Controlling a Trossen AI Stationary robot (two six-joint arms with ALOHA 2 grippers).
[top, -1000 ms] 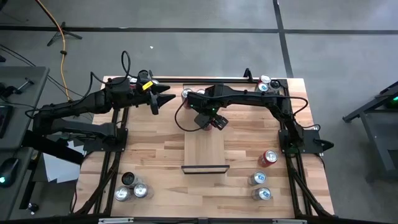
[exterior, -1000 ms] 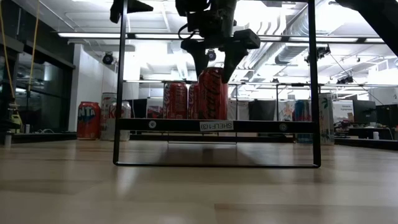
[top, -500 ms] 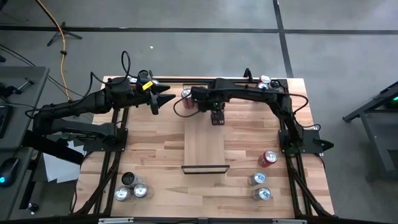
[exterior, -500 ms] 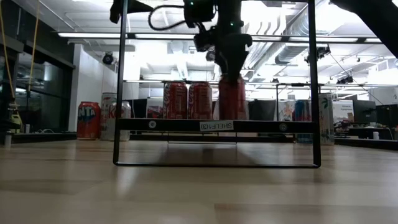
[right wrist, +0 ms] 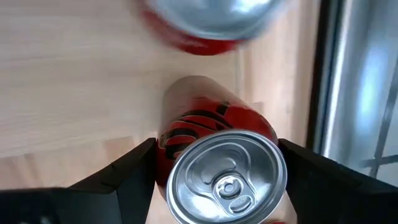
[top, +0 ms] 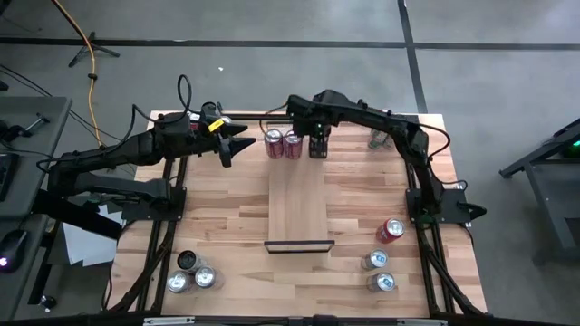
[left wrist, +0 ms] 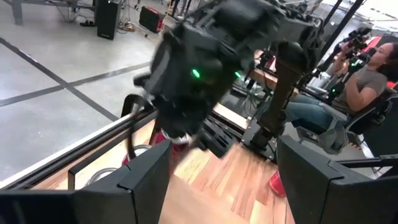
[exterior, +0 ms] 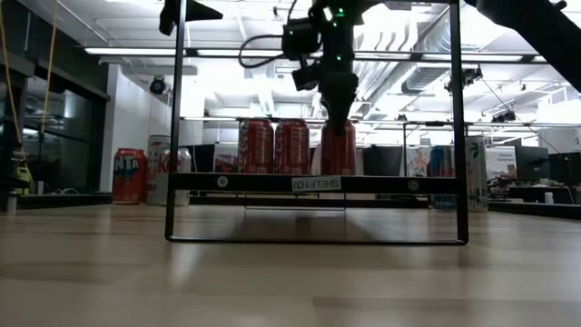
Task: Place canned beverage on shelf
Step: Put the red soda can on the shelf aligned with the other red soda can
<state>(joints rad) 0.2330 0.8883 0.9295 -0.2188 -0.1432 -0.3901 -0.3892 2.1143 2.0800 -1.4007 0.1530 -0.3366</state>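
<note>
At the shelf's [top: 297, 204] far end, a red can [exterior: 338, 148] is clasped by the right gripper [exterior: 337, 116], its top visible between the fingers; the left gripper [top: 227, 145] is held open.

The shelf [top: 297, 201] lies mid-tabletop [top: 227, 226], running front to back. At its far end three cans [exterior: 295, 146] stand side by side; the right pincer [top: 318, 145] is over the rightmost. The left pincer [top: 237, 145] hangs left of the row, apart
</note>
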